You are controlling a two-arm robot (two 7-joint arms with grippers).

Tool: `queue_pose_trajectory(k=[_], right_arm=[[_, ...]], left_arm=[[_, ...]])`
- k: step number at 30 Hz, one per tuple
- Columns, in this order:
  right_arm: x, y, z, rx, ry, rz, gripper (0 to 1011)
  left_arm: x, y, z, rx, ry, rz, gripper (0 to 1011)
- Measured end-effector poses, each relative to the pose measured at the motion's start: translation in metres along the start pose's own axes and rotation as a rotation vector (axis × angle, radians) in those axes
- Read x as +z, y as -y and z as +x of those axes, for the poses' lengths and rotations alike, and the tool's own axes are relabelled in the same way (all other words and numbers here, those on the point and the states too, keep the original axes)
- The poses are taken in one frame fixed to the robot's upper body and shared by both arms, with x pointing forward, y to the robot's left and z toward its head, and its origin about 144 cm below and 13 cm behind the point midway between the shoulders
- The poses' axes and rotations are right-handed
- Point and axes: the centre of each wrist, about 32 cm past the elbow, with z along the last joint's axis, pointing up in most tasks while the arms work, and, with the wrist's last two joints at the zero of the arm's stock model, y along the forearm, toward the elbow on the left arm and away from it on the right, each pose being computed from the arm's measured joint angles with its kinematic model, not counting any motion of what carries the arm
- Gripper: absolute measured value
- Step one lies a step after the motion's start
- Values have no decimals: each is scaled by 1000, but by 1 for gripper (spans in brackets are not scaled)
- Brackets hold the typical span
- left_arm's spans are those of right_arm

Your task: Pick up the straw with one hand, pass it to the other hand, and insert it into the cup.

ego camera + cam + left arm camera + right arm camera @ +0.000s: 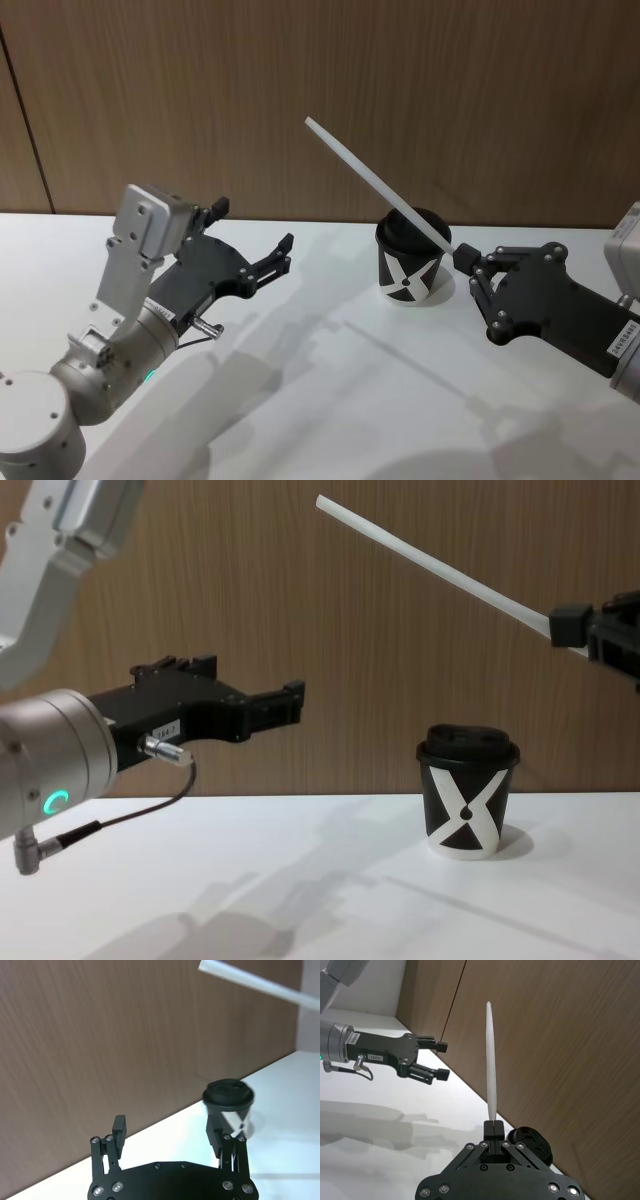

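Closest to me is the left arm's fat silver wrist (50, 755), green ring (55, 802) lit, coming in low from the left over the white table (300, 390). Its left hand (252, 228) points level toward the middle, fingers (272, 258) spread wide with nothing between them. Up and to the right, the straw (378, 185) slants through the air. Its free end is high above and clear of that open hand, and its lower end passes above the cup (410, 268), which stands upright and lidded on the table. Just right of the cup, the right hand (465, 260) pinches the straw's lower tip tight. The pickup looks done, so the handover is the step in hand. I'd say straw and left hand must now meet, the left fingers closing on the shaft before the right lets go.
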Motion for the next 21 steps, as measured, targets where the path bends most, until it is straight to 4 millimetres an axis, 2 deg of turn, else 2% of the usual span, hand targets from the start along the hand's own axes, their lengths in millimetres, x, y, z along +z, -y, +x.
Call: queue_pose_trajectory(k=[21], right_arm=[[0,0,0,3,0,2,0]], left_arm=[[18,-10,12,-216,-252,-116,1003]])
